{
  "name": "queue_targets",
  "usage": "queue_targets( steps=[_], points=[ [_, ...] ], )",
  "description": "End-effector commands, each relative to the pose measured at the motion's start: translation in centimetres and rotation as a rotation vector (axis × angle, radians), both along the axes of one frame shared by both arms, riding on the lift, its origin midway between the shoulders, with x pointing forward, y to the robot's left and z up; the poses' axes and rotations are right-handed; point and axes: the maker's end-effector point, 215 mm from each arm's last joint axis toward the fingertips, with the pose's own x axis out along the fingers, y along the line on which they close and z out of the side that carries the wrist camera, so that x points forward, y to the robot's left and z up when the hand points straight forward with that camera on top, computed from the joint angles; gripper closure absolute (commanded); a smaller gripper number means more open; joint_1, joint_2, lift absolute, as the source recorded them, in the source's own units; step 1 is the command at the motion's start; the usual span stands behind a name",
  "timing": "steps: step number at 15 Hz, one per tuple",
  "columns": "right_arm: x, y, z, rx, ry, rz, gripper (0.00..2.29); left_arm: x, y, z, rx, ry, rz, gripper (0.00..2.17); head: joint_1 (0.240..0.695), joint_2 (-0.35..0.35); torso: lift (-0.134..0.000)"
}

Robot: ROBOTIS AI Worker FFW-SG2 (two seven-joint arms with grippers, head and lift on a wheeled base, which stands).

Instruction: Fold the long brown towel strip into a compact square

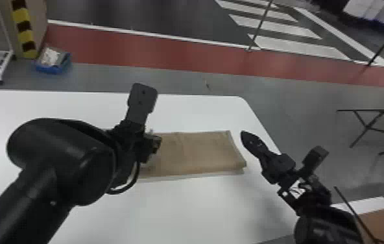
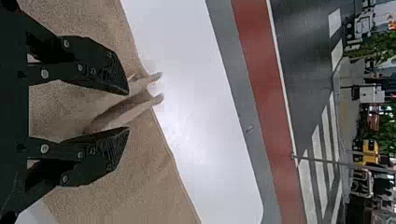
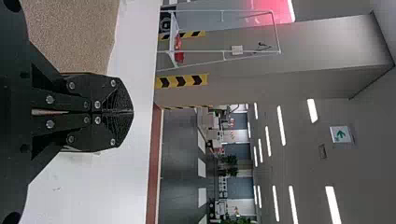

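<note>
Towel strip [image 1: 198, 152] lies in folded layers on the worktop [image 1: 185, 207], towards its right edge. We hold our left hand [image 1: 154, 144] open over the towel's left part, a raised crease beyond the fingertips; our right hand [image 1: 244, 134] is closed and empty, just off the towel's right end.

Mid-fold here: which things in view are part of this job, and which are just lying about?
Part of the job:
- brown cloth towel strip
- flat white table beneath it
- black two-fingered left tool, open
- black two-fingered right tool, shut

Lying about:
- low blue box on the floor
- white wheeled rack
</note>
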Motion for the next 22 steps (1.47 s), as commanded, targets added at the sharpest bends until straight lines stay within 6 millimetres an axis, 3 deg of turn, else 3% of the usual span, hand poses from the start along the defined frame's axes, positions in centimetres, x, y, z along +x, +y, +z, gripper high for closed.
queue_targets(
  steps=[1, 2, 3, 4, 5, 7, 8, 11, 13, 16, 18, 22],
  points=[
    [0.2, 0.8, 0.0, 0.009, -0.001, -0.004, 1.85, 0.3, -0.7, 0.5, -0.048, -0.02, 0.008, 0.04, 0.695, -0.35, -0.128],
    [0.3, 1.4, -0.2, 0.015, 0.005, 0.001, 1.74, 0.5, -0.3, 0.4, -0.049, -0.021, 0.016, 0.04, 0.695, -0.35, -0.128],
    [0.4, 2.4, 0.1, 0.024, 0.004, 0.011, 1.4, 0.6, 0.3, 0.2, -0.039, -0.027, 0.028, 0.04, 0.695, -0.35, -0.128],
    [0.7, 3.2, 0.7, 0.019, 0.002, 0.012, 1.3, 0.8, 1.3, -0.2, -0.022, -0.041, 0.041, 0.04, 0.695, -0.35, -0.128],
    [1.0, 5.2, 0.4, 0.041, 0.04, 0.035, 1.16, 1.6, 3.2, -0.5, 0.006, -0.087, 0.074, 0.04, 0.695, -0.35, -0.128],
    [1.8, 7.6, 0.5, 0.057, 0.075, 0.043, 0.63, 3.4, 7.1, -0.1, 0.015, -0.174, 0.16, 0.04, 0.695, -0.35, -0.128],
    [2.1, 9.0, 0.1, 0.066, 0.107, 0.055, 0.49, 4.4, 7.9, 1.3, -0.037, -0.22, 0.188, 0.05, 0.695, -0.35, -0.128],
    [2.5, 14.2, 0.8, 0.115, 0.141, 0.107, 0.48, 6.6, 15.6, 0.8, -0.013, -0.273, 0.276, 0.05, 0.695, -0.294, -0.128],
    [2.3, 16.8, -0.2, 0.126, 0.183, 0.133, 0.48, 7.4, 18.1, 0.6, 0.025, -0.285, 0.311, 0.05, 0.695, -0.194, -0.128],
    [2.9, 19.3, -0.6, 0.117, 0.214, 0.14, 0.48, 7.4, 19.4, 0.6, 0.085, -0.315, 0.314, 0.05, 0.695, -0.127, -0.128],
    [4.2, 20.4, 0.3, 0.106, 0.21, 0.132, 0.48, 7.5, 19.8, 0.6, 0.109, -0.337, 0.323, 0.05, 0.695, -0.092, -0.128],
    [5.0, 22.0, -0.5, 0.068, 0.238, 0.114, 0.48, 6.4, 19.6, -0.7, 0.111, -0.32, 0.316, 0.05, 0.695, -0.069, -0.128]
  ],
)
